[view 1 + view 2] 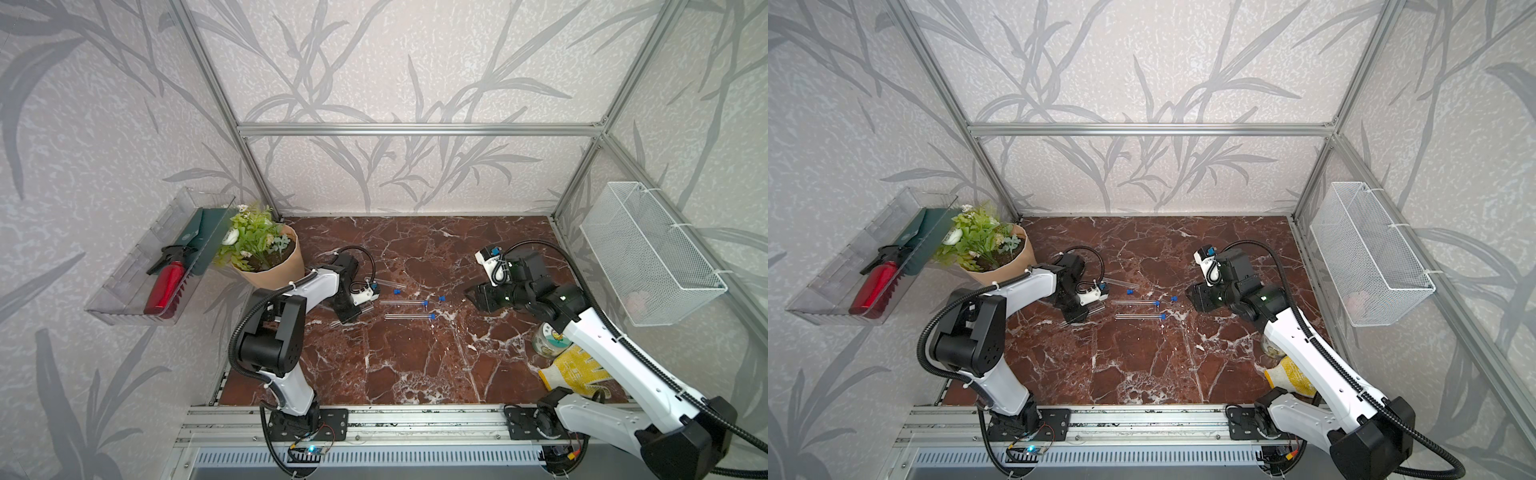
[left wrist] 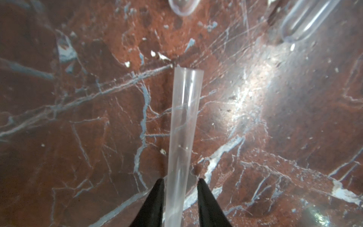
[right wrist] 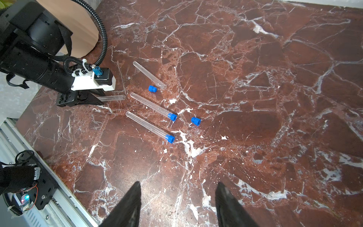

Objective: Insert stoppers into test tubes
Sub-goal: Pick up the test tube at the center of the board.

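My left gripper (image 2: pixel 180 179) is low over the marble table (image 3: pixel 255 98), open, its black fingers on either side of a clear test tube (image 2: pixel 184 121). A narrow gap shows at one finger. The tube's open mouth (image 3: pixel 123 96) pokes out past the fingertips. Nearby lie two test tubes (image 3: pixel 153 106) (image 3: pixel 146 124), each with a blue stopper (image 3: pixel 173 117) (image 3: pixel 170 138) in its mouth. A third tube (image 3: pixel 149 75) is unplugged, with a loose stopper (image 3: pixel 152 88) beside it. Another loose stopper (image 3: pixel 195 121) lies apart. My right gripper (image 3: pixel 177 184) hovers open and empty, well off the tubes.
A potted plant (image 1: pixel 266 249) in brown paper stands behind the left arm. A tin (image 1: pixel 548 340) and a yellow glove (image 1: pixel 575 372) lie by the right arm's base. A wire basket (image 1: pixel 648 253) hangs on the right wall. A clear shelf (image 1: pixel 124 307) holds a red bottle (image 1: pixel 166 286).
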